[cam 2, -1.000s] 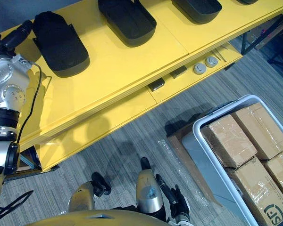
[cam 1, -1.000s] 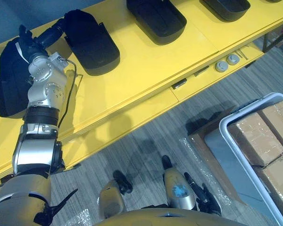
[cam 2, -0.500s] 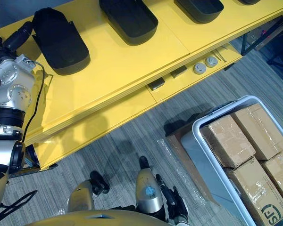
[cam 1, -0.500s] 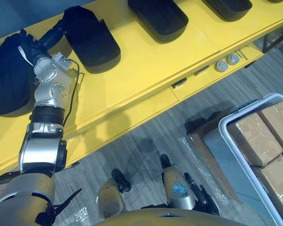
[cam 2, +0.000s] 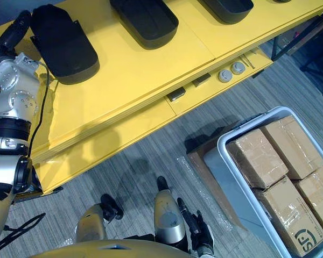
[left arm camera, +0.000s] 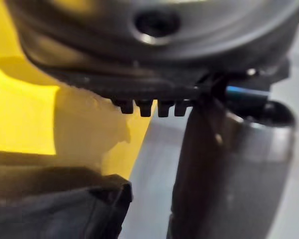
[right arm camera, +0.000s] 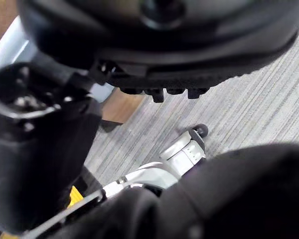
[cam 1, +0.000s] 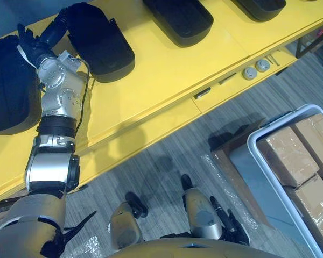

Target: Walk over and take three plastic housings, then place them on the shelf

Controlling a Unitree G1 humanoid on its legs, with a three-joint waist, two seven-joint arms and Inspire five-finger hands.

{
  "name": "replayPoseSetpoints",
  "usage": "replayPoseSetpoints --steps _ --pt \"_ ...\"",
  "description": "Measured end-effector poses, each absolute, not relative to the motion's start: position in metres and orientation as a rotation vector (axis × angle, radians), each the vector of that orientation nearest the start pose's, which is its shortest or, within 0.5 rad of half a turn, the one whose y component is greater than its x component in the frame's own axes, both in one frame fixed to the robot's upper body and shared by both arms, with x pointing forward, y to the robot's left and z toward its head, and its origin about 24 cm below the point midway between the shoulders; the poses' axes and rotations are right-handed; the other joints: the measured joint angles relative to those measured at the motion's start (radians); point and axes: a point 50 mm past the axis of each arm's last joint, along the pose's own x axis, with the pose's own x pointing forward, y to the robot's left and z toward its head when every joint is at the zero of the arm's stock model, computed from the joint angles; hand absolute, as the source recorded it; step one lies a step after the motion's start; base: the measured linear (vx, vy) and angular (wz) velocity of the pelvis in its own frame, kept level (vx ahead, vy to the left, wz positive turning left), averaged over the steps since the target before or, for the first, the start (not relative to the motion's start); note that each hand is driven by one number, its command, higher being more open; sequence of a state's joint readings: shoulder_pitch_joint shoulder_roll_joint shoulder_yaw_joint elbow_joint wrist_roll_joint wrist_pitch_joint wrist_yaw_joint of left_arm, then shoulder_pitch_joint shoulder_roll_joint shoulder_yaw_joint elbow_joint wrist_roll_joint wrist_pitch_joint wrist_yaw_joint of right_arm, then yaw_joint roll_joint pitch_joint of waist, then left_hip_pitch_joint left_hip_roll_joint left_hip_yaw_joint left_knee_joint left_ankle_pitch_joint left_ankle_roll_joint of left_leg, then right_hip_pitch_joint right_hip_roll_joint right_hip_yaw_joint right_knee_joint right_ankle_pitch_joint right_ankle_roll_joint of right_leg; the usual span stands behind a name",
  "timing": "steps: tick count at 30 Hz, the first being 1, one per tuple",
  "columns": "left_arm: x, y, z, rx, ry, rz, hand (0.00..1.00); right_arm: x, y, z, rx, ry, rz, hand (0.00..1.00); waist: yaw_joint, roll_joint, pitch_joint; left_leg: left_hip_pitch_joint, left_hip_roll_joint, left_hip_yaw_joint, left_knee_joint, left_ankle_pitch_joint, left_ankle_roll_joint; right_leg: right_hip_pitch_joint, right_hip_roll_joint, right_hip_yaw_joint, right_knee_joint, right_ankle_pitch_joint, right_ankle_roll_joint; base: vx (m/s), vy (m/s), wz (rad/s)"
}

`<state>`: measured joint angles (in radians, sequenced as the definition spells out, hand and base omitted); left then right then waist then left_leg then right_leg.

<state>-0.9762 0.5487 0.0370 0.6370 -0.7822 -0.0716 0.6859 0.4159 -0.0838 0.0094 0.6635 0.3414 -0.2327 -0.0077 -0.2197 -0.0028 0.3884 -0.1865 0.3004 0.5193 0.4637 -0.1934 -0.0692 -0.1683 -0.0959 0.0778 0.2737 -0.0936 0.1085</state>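
- Left robot hand (cam 1: 29, 44) is reaching over the far left part of the yellow bench (cam 1: 167, 75), at the end of an arm that is stretching up from the lower left.
- This robot hand is apart, not clamped on anything.
- It is sitting between two black plastic housings: the leftmost housing (cam 1: 8, 80) just to its left and the second housing (cam 1: 99, 40) just to its right.
- It is overlapping the leftmost housing's right edge in the left eye view; actual contact cannot be confirmed.
- Both of these housings are resting on the bench top.
- A third housing (cam 1: 180, 19) and a fourth housing (cam 1: 258, 6) are lying farther right along the same bench, spaced apart in a row.
- Two small round silver knobs (cam 2: 224, 75) are sitting side by side on the lower front ledge of the bench.
- Right robot hand (cam 2: 202, 239) is hanging low beside the body, over the grey striped floor (cam 2: 129, 156), well apart from the bench; it is apart too.
- A pale bin (cam 2: 229, 174) is standing on the floor to the right, holding cardboard boxes (cam 2: 257, 158) that are packed close together.
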Motion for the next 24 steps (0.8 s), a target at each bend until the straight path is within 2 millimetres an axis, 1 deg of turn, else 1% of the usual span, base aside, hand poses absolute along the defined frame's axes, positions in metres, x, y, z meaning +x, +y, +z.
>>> replayPoseSetpoints --steps 2,5,7,10,11,13,14,15,16,17,18,19,20,21,22,24 --pt "0.376 0.271 0.248 -0.485 -0.358 0.688 1.0 0.057 -0.196 -0.133 0.214 0.809 -0.326 1.0 -0.003 -0.001 -0.001 0.025 -0.012 0.0 -0.015 0.004 -0.002 0.018 -0.007 0.0 0.004 -0.009 0.004 0.0 0.0 0.0" --pt "0.374 0.27 0.256 -0.474 -0.408 0.666 1.0 0.054 -0.196 -0.135 0.205 0.815 -0.332 1.0 -0.007 -0.001 -0.003 0.07 -0.03 -0.002 -0.053 0.017 -0.008 0.052 -0.012 -0.004 -0.001 -0.015 0.001 0.0 -0.004 0.03" --pt "0.372 0.271 0.266 -0.423 -0.474 0.639 1.0 0.052 -0.199 -0.136 0.196 0.81 -0.364 1.0 -0.012 0.003 -0.007 0.094 -0.052 -0.014 -0.103 0.043 -0.01 0.078 -0.023 -0.02 -0.023 -0.016 0.0 0.01 -0.024 0.2" --pt "0.368 0.275 0.276 -0.409 -0.538 0.61 1.0 0.048 -0.206 -0.136 0.185 0.807 -0.417 1.0 -0.018 0.008 -0.02 0.115 -0.074 -0.03 -0.155 0.072 -0.013 0.105 -0.029 -0.04 -0.051 -0.014 0.001 0.04 -0.044 0.24" --pt "0.366 0.275 0.281 -0.403 -0.566 0.587 1.0 0.047 -0.21 -0.136 0.18 0.81 -0.45 1.0 -0.018 0.01 -0.034 0.124 -0.084 -0.036 -0.185 0.088 -0.015 0.115 -0.032 -0.05 -0.064 -0.013 0.001 0.06 -0.04 0.22" --pt "0.36 0.274 0.285 -0.395 -0.619 0.547 1.0 0.046 -0.215 -0.135 0.174 0.804 -0.495 1.0 -0.015 0.013 -0.074 0.129 -0.093 -0.043 -0.219 0.103 -0.018 0.122 -0.034 -0.063 -0.085 -0.012 0.001 0.1 -0.043 0.2" --pt "0.352 0.273 0.286 -0.357 -0.668 0.521 1.0 0.05 -0.219 -0.134 0.171 0.789 -0.522 1.0 -0.015 0.014 -0.097 0.147 -0.102 -0.046 -0.247 0.112 -0.021 0.139 -0.035 -0.071 -0.096 -0.012 0.001 0.14 -0.029 0.15" --pt "0.349 0.273 0.284 -0.34 -0.681 0.511 1.0 0.052 -0.22 -0.134 0.169 0.783 -0.527 1.0 -0.015 0.014 -0.104 0.158 -0.104 -0.047 -0.256 0.113 -0.023 0.151 -0.036 -0.073 -0.104 -0.011 0.001 0.12 -0.016 0.09" --pt "0.343 0.275 0.278 -0.306 -0.694 0.499 1.0 0.055 -0.222 -0.133 0.167 0.775 -0.536 1.0 -0.013 0.016 -0.121 0.17 -0.108 -0.047 -0.269 0.115 -0.024 0.162 -0.037 -0.074 -0.11 -0.011 0.001 0.11 -0.01 0.05" --pt "0.333 0.278 0.264 -0.256 -0.695 0.49 1.0 0.06 -0.223 -0.132 0.162 0.763 -0.545 1.0 -0.008 0.024 -0.151 0.19 -0.118 -0.052 -0.295 0.12 -0.023 0.183 -0.041 -0.08 -0.129 -0.011 0.001 0.09 -0.009 0.05" --pt "0.329 0.278 0.257 -0.246 -0.69 0.485 1.0 0.06 -0.223 -0.132 0.162 0.761 -0.547 1.0 -0.004 0.027 -0.16 0.198 -0.121 -0.053 -0.304 0.121 -0.023 0.191 -0.042 -0.083 -0.134 -0.011 0.002 0.13 -0.014 0.17" --pt "0.321 0.281 0.24 -0.22 -0.668 0.476 1.0 0.061 -0.222 -0.132 0.163 0.765 -0.545 1.0 0.0 0.034 -0.183 0.207 -0.125 -0.065 -0.318 0.125 -0.024 0.208 -0.044 -0.098 -0.144 -0.011 0.002 0.07 -0.01 0.23" --pt "0.317 0.282 0.23 -0.216 -0.649 0.47 1.0 0.06 -0.221 -0.133 0.165 0.77 -0.544 1.0 0.002 0.036 -0.192 0.214 -0.128 -0.074 -0.326 0.127 -0.025 0.22 -0.044 -0.108 -0.148 -0.011 0.002 0.12 -0.021 0.36" --pt "0.31 0.284 0.207 -0.211 -0.595 0.463 1.0 0.059 -0.219 -0.135 0.169 0.792 -0.551 1.0 0.02 0.037 -0.207 0.236 -0.133 -0.085 -0.35 0.138 -0.031 0.241 -0.046 -0.13 -0.155 -0.011 0.002 0.06 -0.014 0.27" --pt "0.309 0.285 0.199 -0.203 -0.568 0.461 1.0 0.058 -0.218 -0.137 0.169 0.803 -0.554 1.0 0.029 0.036 -0.211 0.242 -0.134 -0.087 -0.357 0.142 -0.031 0.246 -0.046 -0.134 -0.155 -0.011 0.002 0.05 -0.014 0.23" --pt "0.299 0.294 0.167 -0.162 -0.458 0.464 1.0 0.056 -0.217 -0.142 0.167 0.845 -0.564 1.0 0.07 0.035 -0.232 0.249 -0.143 -0.098 -0.386 0.159 -0.032 0.251 -0.049 -0.156 -0.158 -0.011 0.002 0.0 -0.012 0.19"
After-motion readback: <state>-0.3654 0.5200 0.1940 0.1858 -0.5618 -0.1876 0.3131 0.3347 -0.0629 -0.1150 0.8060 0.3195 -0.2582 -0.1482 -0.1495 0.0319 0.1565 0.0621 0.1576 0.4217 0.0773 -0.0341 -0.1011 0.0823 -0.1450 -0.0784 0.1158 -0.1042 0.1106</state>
